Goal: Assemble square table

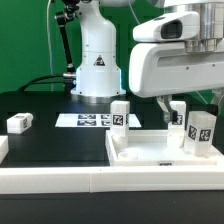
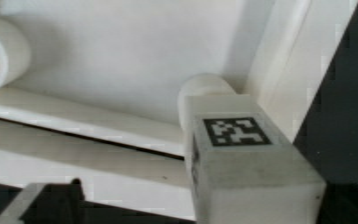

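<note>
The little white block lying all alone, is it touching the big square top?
Apart. The exterior view shows the block lying on the black table, with bare black surface between it and the square top.

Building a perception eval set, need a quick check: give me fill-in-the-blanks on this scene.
1. ____ legs stand upright on the table top.
2. The fourth leg lies on the black surface at the exterior view's ____.
3. The gripper hangs above the top's ____ half in the exterior view.
Missing words: three; left; right.
</note>
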